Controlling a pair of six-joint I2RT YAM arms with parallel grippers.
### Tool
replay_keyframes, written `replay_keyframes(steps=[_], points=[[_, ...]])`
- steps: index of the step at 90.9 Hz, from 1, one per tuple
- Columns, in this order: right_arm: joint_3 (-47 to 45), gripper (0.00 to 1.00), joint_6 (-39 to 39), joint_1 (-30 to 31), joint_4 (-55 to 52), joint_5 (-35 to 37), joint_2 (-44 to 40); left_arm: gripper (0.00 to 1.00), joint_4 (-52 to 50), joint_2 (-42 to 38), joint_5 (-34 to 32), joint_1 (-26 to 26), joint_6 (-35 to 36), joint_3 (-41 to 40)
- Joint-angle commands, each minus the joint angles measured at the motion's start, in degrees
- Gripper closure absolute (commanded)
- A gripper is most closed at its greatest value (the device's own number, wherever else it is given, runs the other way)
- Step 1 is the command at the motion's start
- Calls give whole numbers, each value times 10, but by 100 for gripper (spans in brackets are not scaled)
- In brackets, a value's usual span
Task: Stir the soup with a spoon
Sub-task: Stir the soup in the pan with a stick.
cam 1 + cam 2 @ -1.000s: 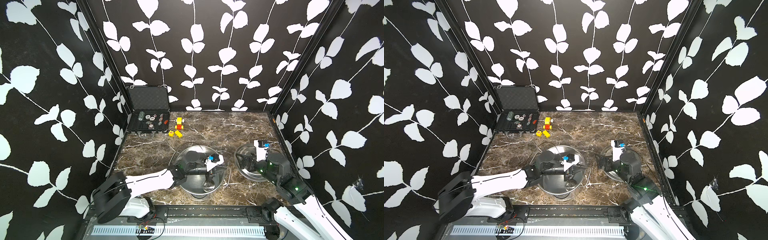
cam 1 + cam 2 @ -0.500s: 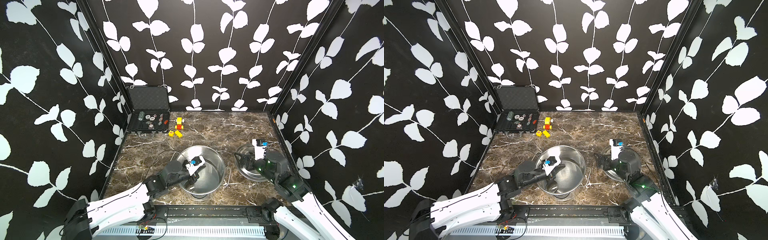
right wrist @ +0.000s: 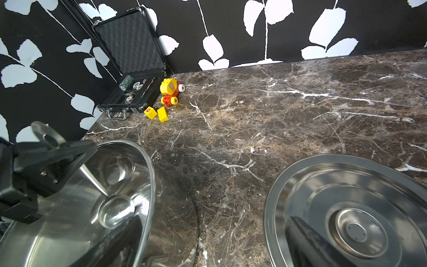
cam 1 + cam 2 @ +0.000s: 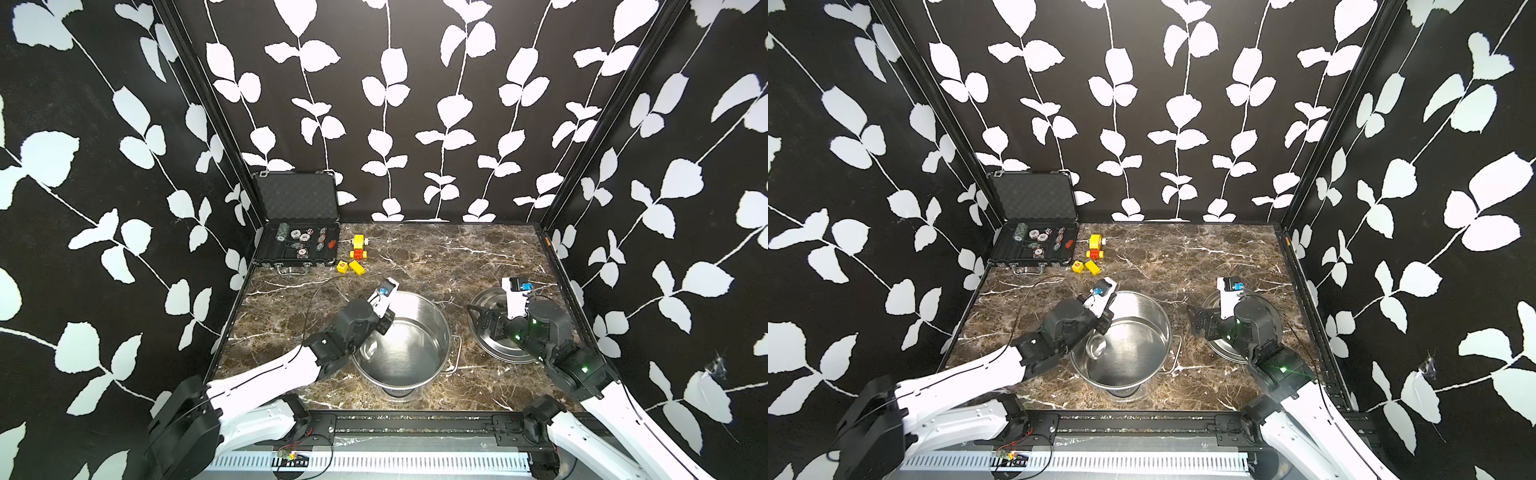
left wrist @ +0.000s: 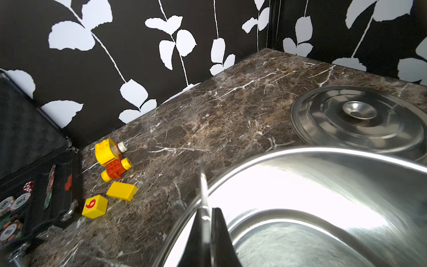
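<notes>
Right wrist view: the left tool (image 3: 80,150) is clamped on the spoon (image 3: 96,183), its bowl low inside the pot (image 3: 151,180), where no soup shows. Stirring seems in hand; next, sweep round clear of the pot's side. The right tool (image 4: 484,323) hangs spread above the lid (image 4: 488,297). Beyond, the brown marbled worktop (image 4: 436,257) carries yellow blocks (image 4: 356,267) and an open case (image 4: 297,249), against black leaf-patterned walls (image 4: 353,145).

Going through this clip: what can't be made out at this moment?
- Pot contents: only bare steel shows; glare whitens the inside in the left wrist view.
- Spoon handle: left gripper largely hides it in both top views.
- Case chip markings: too small in both top views.
</notes>
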Motion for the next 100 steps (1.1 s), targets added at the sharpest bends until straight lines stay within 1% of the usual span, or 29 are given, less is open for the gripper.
replay_keyframes(steps=[1, 11, 20, 30, 39, 48, 56, 62, 66, 77, 88, 91, 100], points=[[4, 1, 6, 2, 2, 13, -16, 100, 52, 37, 51, 2, 32, 45], [1, 1, 8, 2, -3, 17, -24, 100, 76, 87, 142, 2, 45, 82], [0, 1, 8, 2, -8, 20, -30, 100, 95, 134, 248, 2, 52, 112], [2, 1, 6, 2, -11, 22, -32, 100, 120, 173, 343, 1, 36, 140], [2, 1, 5, 2, -14, 23, -34, 100, 148, 185, 410, -9, 33, 146], [1, 1, 5, 3, -15, 24, -35, 100, 145, 181, 461, -26, 48, 149], [-1, 1, 6, 2, -12, 24, -34, 100, 125, 170, 482, -40, 61, 144], [-2, 1, 6, 2, -10, 23, -33, 100, 114, 156, 484, -50, 64, 132], [-3, 1, 6, 3, -9, 22, -32, 100, 108, 144, 503, -57, 66, 120], [-2, 1, 5, 2, -5, 18, -28, 100, 79, 111, 508, -77, 73, 86], [0, 1, 5, 2, -1, 14, -23, 100, 57, 65, 494, -85, 61, 43], [1, 1, 4, 2, 1, 13, -21, 100, 53, 49, 471, -85, 58, 30], [5, 1, 2, 2, 4, 9, -16, 100, 26, -7, 439, -85, 48, -6]])
